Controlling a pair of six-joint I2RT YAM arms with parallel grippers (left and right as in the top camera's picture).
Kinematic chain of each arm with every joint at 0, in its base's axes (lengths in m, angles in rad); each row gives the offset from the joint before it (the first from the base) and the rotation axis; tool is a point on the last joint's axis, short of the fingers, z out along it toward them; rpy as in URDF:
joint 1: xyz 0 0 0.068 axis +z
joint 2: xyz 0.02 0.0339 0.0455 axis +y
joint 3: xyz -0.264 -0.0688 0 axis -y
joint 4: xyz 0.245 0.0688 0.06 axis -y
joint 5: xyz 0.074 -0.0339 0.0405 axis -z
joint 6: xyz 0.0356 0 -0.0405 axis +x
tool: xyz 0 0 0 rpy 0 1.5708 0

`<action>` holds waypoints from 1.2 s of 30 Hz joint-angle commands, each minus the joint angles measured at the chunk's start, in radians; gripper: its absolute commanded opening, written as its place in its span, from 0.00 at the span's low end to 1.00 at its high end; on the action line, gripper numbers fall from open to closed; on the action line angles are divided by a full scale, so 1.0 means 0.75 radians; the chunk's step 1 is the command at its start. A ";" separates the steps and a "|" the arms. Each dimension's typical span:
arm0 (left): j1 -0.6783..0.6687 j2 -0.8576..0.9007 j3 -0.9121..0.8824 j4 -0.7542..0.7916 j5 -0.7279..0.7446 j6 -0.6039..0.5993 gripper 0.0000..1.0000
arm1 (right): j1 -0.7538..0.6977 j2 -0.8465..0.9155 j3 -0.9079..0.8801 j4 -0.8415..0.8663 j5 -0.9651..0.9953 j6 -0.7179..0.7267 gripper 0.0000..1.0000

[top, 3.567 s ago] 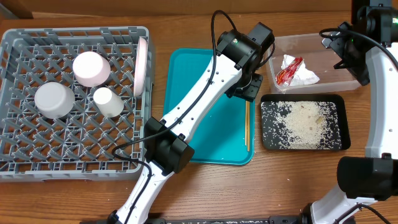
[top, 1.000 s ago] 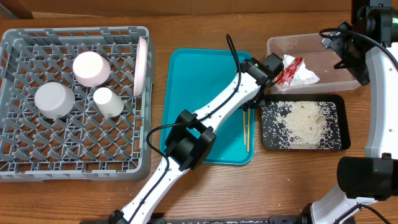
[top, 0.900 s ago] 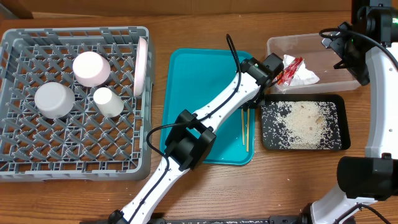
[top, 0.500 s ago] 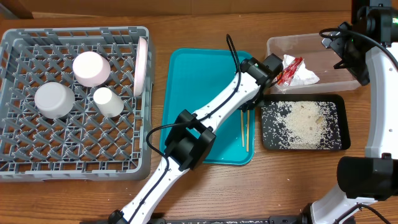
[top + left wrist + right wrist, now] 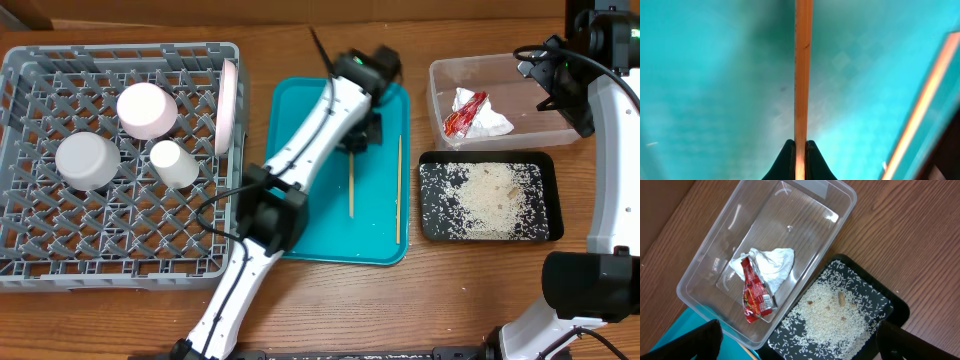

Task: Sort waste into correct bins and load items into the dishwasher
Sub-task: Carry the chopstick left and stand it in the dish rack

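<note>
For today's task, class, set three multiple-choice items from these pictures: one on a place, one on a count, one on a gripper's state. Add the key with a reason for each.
1. Where does the red wrapper lie?
A) in the clear tub
B) on the black tray
C) in the grey rack

2. How many chopsticks show?
A) one
B) two
C) four

3. The left gripper is:
A) open
B) shut on a chopstick
C) shut on the wrapper

Key:
1 A, it sits within the tub's walls.
2 B, one is held and one lies on the teal tray.
3 B, the left wrist view shows both fingers pinching the stick.
</note>
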 commanded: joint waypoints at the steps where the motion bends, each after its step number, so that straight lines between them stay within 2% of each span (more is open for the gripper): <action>1: 0.023 -0.215 0.063 -0.026 0.076 0.159 0.04 | 0.005 -0.008 0.003 0.006 0.013 -0.005 1.00; 9: 0.096 -0.485 0.063 -0.067 0.054 0.274 0.04 | 0.005 -0.008 0.003 0.006 0.013 -0.005 1.00; 15: 0.242 -0.628 0.063 -0.122 -0.107 0.367 0.04 | 0.005 -0.008 0.003 0.006 0.013 -0.005 1.00; 23: 0.477 -0.638 0.002 -0.120 -0.116 0.719 0.04 | 0.005 -0.008 0.003 0.006 0.013 -0.005 1.00; 31: 0.691 -0.633 -0.067 -0.085 -0.143 0.704 0.04 | 0.005 -0.008 0.003 0.006 0.013 -0.005 1.00; 36: 0.798 -0.626 -0.111 -0.035 -0.090 0.717 0.04 | 0.005 -0.008 0.003 0.006 0.013 -0.005 1.00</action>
